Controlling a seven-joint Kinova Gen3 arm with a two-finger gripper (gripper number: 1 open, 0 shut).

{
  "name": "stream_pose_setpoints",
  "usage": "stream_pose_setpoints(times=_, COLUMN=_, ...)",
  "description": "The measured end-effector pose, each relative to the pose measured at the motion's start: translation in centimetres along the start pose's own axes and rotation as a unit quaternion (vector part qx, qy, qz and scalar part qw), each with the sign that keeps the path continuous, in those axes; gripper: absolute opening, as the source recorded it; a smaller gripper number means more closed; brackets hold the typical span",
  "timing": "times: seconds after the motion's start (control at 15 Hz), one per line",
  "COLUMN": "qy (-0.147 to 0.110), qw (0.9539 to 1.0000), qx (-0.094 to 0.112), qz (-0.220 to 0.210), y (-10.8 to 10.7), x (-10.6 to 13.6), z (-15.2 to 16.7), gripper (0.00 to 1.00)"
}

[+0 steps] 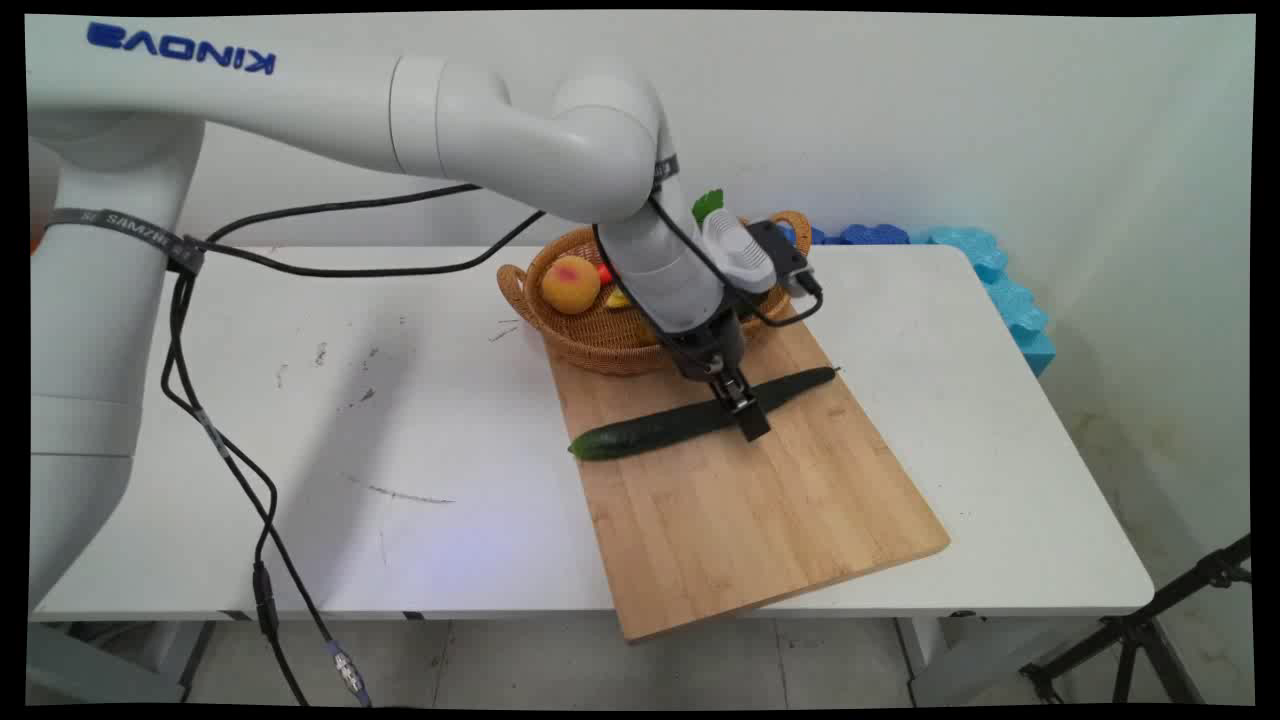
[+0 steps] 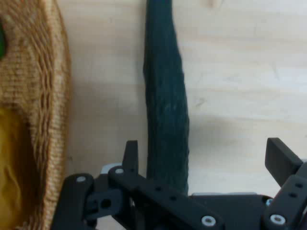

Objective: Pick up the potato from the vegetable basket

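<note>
While the black two-finger gripper [image 1: 743, 407] hangs low over the long dark-green cucumber [image 1: 700, 420], its fingers [image 2: 130, 154] stand apart, one on each side of the vegetable — nothing is clamped, and contact cannot be confirmed in either view. The cucumber lies flat and diagonal across the upper part of the pale bamboo cutting board [image 1: 740, 510], right of centre in the main view, its blunt end at the board's left edge and its thin stem end toward the upper right. Just beside it, toward the top of the frame, sits the woven wicker basket [image 1: 535, 300] holding a yellow-red peach [image 1: 570, 284]; the basket overlaps the board's far edge.

Handling judgement: the cucumber is probably moderately light, stiff along its length, with smooth skin that may slip under narrow pads. Excess squeeze could bruge or mark it. A hold near mid-length — where the fingers now straddle it — should balance the two ends. The body is round in section, so it may roll on the flat board if nudged sideways.
</note>
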State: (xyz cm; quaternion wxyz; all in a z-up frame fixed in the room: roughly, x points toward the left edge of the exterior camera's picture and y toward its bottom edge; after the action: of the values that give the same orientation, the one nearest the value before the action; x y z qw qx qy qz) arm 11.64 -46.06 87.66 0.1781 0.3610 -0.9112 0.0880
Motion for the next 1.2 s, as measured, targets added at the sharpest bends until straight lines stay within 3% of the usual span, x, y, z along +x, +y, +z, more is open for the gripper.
stream_pose_setpoints(times=0.53, qy=0.045, qw=0.9988, qx=-0.003, qz=-0.018, y=-1.0, x=3.2, z=-5.7, gripper=1.0)
stream_pose_setpoints(times=0.87, qy=0.066, qw=0.9973, qx=0.009, qz=-0.031, y=-4.0, x=4.2, z=-10.8, gripper=1.0)
stream_pose_setpoints(times=1.2, qy=0.065, qw=0.9967, qx=0.027, qz=-0.04, y=-7.3, x=3.2, z=-13.5, gripper=1.0)
